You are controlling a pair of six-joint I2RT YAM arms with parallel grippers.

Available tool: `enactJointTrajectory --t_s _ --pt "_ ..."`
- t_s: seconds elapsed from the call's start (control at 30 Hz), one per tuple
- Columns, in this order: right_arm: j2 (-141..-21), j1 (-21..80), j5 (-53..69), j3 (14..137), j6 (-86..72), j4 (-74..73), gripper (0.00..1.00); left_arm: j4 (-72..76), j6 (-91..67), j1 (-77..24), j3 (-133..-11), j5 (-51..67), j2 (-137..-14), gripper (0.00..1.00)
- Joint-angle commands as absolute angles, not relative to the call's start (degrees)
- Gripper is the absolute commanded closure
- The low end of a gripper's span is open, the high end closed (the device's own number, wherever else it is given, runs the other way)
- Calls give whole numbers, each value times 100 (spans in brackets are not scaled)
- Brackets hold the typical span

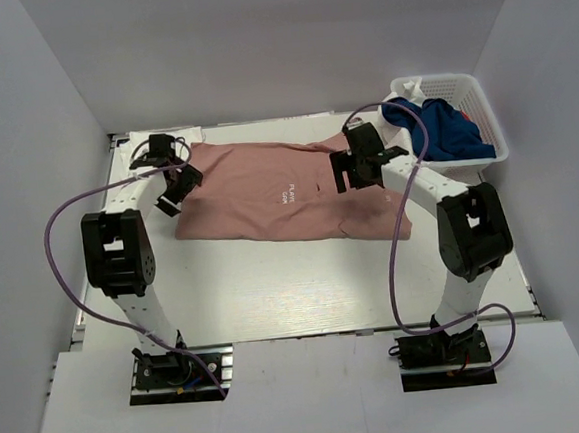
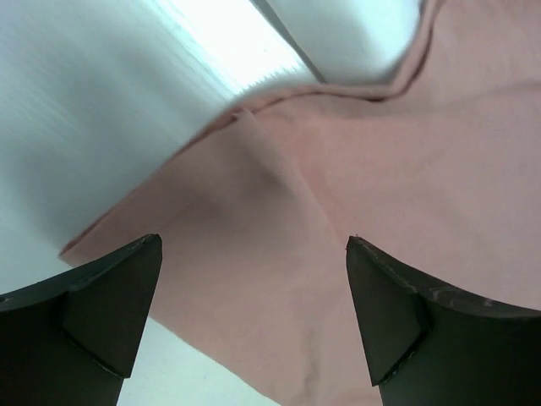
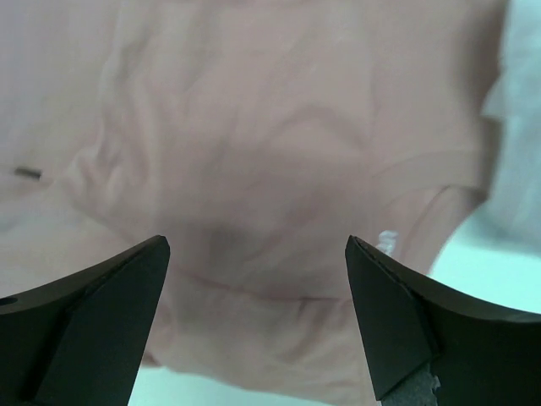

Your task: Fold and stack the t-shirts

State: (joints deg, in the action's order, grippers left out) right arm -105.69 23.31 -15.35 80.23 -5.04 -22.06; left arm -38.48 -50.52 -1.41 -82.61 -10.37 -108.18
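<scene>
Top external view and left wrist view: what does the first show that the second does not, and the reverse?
Only the top external view shows the whole dusty pink cloth t-shirt laid out with its tiny white chest text, the right gripper open above the shirt's basket-side part, and the white plastic mesh basket holding a navy blue garment. Only the left wrist view shows the bottom hem close up, between the left gripper and its black fingers. Both show the pink shirt on the white table and the left gripper open, holding nothing.

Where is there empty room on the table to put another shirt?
The wide bare table strip between the pink t-shirt and the arm bases is free. Back right is crowded: the white basket with a blue t-shirt sits there.
</scene>
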Motion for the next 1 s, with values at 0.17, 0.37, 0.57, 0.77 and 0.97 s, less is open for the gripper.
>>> enactJointTrajectory --t_s 0.17,0.37,0.57,0.77,0.97 --pt "-10283 2303 -721 6796 -1353 -1249 10 -2840 -4641 -439 -7657 -316 -11109 0" --pt "-10240 2329 -589 6101 -1608 -1098 10 -3181 -4641 -501 -7112 -711 -11014 0" --pt "-9346 2452 -440 4251 -2381 -1486 10 -3671 -4746 -501 -5864 -704 -10241 0" --pt "-7204 2821 -484 3210 -2812 -2170 10 -4226 -5027 -501 -4405 -879 -8285 0" --pt "-5819 3331 -456 3225 -3067 -2962 10 -4650 -5159 -501 -3771 -615 -6409 0"
